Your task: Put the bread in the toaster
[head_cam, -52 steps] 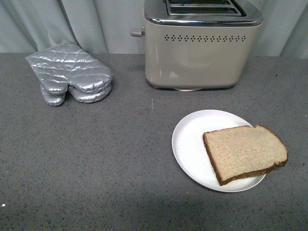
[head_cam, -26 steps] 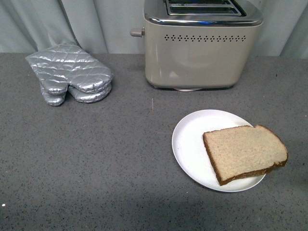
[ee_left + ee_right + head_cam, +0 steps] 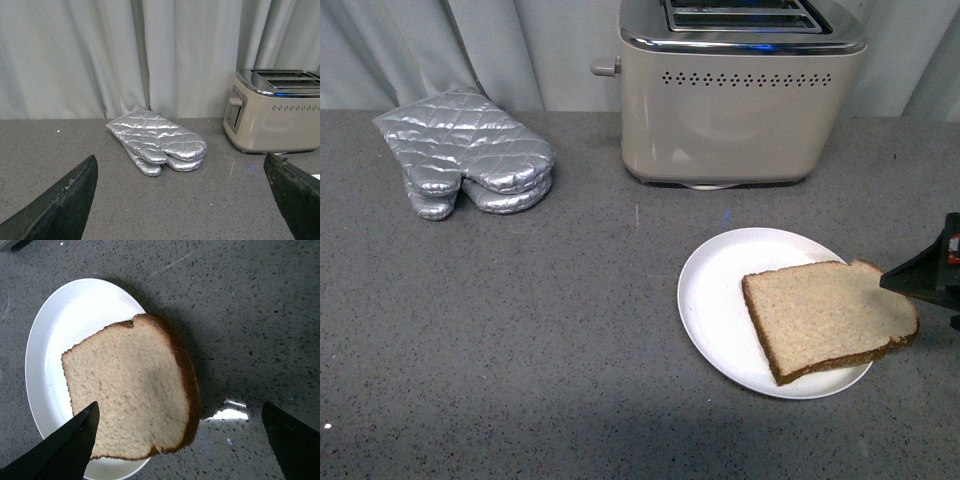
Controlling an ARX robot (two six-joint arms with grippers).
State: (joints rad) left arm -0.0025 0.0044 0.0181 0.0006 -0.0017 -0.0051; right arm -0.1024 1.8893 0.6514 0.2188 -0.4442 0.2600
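The bread [image 3: 828, 317] lies flat on a white plate [image 3: 720, 300] at the front right, its rounded crust end hanging over the plate's right rim. It also shows in the right wrist view [image 3: 132, 390]. The beige toaster [image 3: 740, 110] with a chrome top stands at the back, slots up, lever knob on its left side; it also shows in the left wrist view [image 3: 277, 110]. My right gripper [image 3: 932, 277] comes in at the right edge, open and empty, just above the bread's right end [image 3: 180, 440]. My left gripper [image 3: 185, 200] is open and empty, high over the counter.
A silver quilted oven mitt [image 3: 465, 150] lies at the back left; it also shows in the left wrist view [image 3: 157, 142]. Grey speckled counter [image 3: 520, 330] with a grey curtain [image 3: 520, 50] behind.
My right gripper has come into the front view from the right edge, close to the bread's right end. The bread, plate, toaster and mitt have not moved.
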